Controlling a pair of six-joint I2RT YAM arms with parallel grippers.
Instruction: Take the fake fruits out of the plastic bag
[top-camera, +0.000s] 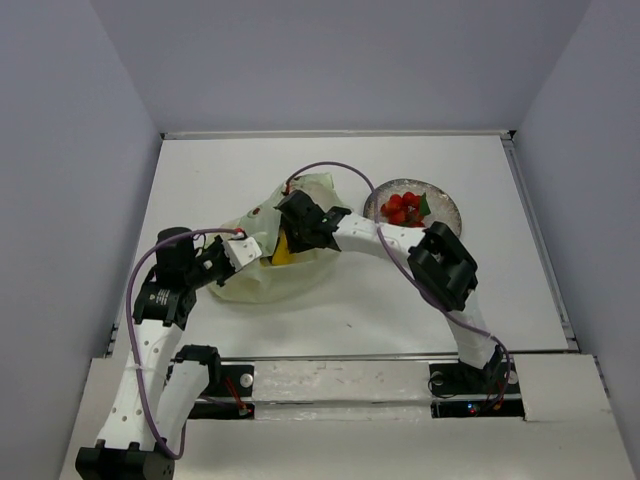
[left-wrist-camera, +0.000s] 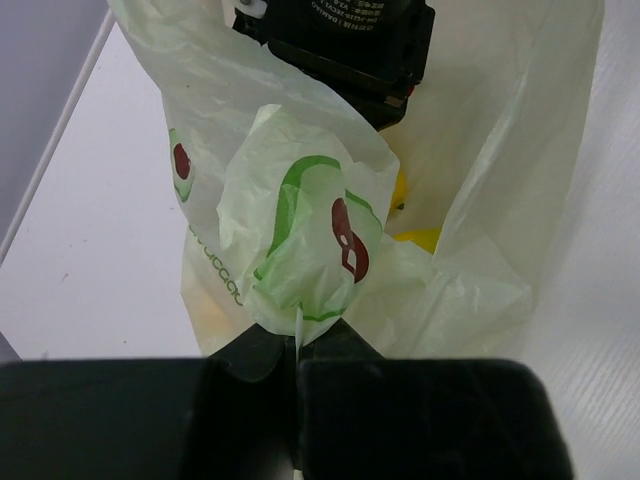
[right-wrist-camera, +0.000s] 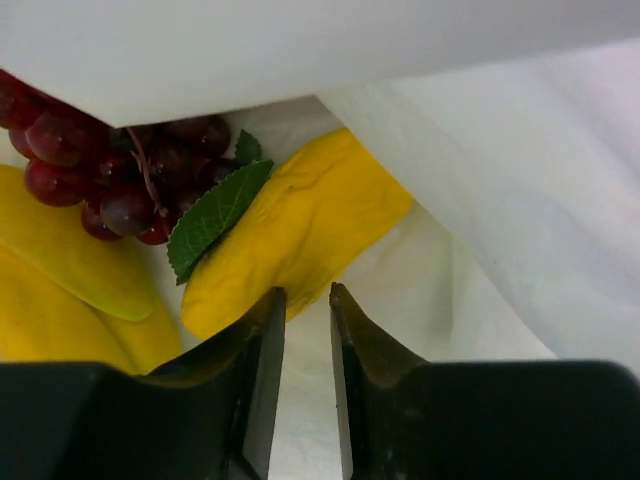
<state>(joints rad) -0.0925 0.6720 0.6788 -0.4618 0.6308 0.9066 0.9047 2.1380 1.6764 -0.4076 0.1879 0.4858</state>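
Note:
The pale yellow-green plastic bag (top-camera: 255, 282) lies on the table left of centre. My left gripper (top-camera: 248, 252) is shut on a bunched fold of the plastic bag (left-wrist-camera: 300, 230), and its jaws (left-wrist-camera: 297, 338) pinch the film. My right gripper (top-camera: 298, 225) reaches into the bag mouth. Its jaws (right-wrist-camera: 307, 292) stand a little open with only bag film behind the gap. Just past the tips lies a yellow banana (right-wrist-camera: 300, 225). A dark purple grape bunch (right-wrist-camera: 120, 170) with a green leaf (right-wrist-camera: 215, 215) sits to the banana's left. A red berry cluster (top-camera: 405, 208) rests on the plate.
The grey speckled plate (top-camera: 447, 218) stands right of the bag. More yellow fruit (right-wrist-camera: 60, 270) lies at the left inside the bag. Yellow also shows through the film (left-wrist-camera: 418, 238). A raised white rim (top-camera: 535, 230) borders the table on the right.

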